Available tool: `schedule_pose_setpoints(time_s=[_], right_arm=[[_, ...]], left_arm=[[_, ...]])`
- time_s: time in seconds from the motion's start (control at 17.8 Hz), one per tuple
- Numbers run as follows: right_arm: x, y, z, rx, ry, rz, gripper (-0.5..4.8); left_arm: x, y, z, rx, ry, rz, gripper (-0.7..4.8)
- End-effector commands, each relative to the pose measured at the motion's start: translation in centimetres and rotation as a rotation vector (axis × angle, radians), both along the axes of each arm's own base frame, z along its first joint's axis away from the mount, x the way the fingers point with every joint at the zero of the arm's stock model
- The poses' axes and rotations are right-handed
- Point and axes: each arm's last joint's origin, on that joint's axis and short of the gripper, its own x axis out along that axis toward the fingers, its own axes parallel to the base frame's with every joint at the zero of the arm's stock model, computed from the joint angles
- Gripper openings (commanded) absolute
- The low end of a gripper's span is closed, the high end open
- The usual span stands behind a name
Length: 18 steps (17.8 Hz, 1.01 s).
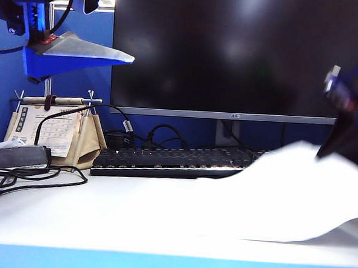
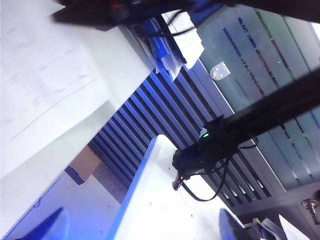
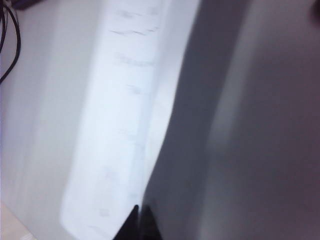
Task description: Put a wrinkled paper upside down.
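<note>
Exterior: right claw (image 1: 324, 152) pinching far-right edge of wrinkled paper (image 1: 284, 201), raised off desk (image 1: 101, 220); opposite edge resting there.
Left wrist: left claw (image 2: 140, 232) wide, empty, high, apart.
Right wrist: paper draping from closed tips. Sweep across quickly, grip firm.

A white table (image 1: 101, 217) with a blue front edge fills the lower part of the frame. At centre a black keyboard (image 1: 171, 161) lies on it, at left a calendar on a tan stand (image 1: 54, 132), black cables (image 1: 18, 182) and a dark flat case (image 1: 16, 157). At lower right the wrinkled paper (image 1: 278, 201) rests partly on it, its right end raised.
</note>
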Motion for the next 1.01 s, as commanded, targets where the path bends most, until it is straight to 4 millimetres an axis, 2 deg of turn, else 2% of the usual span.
schedule_pose_setpoints(time_s=[0.06, 0.17, 0.28, 0.51, 0.62, 0.79, 1.01], right_arm=[[-2.2, -0.1, 4.2, -0.101, -0.149, -0.033, -0.06], [-3.6, -0.1, 6.9, -0.154, -0.235, -0.067, -0.06], [-5.4, -0.2, 11.7, -0.265, -0.338, -0.083, -0.06], [-7.6, -0.1, 19.0, -0.345, -0.447, -0.069, -0.06], [-8.8, 1.5, 21.9, -0.391, -0.503, -0.032, -0.06], [-9.9, 4.3, 23.1, -0.425, -0.565, 0.091, -0.06], [-10.5, 8.6, 21.6, -0.578, -0.505, 0.219, -0.06]], left_arm=[[0.0, 0.0, 0.2, -0.009, -0.01, -0.009, 3.95], [0.0, 0.0, 0.2, -0.009, -0.01, -0.009, 3.95], [0.0, 0.0, 0.2, -0.009, -0.016, -0.009, 3.95], [0.0, 0.0, 0.3, -0.016, -0.027, -0.011, 3.95], [-0.1, -0.1, 0.3, -0.026, -0.021, -0.035, 3.95], [-0.1, -0.1, 0.3, -0.026, -0.022, -0.035, 3.95], [-0.1, -0.1, 0.4, -0.029, -0.021, -0.042, 3.95]])
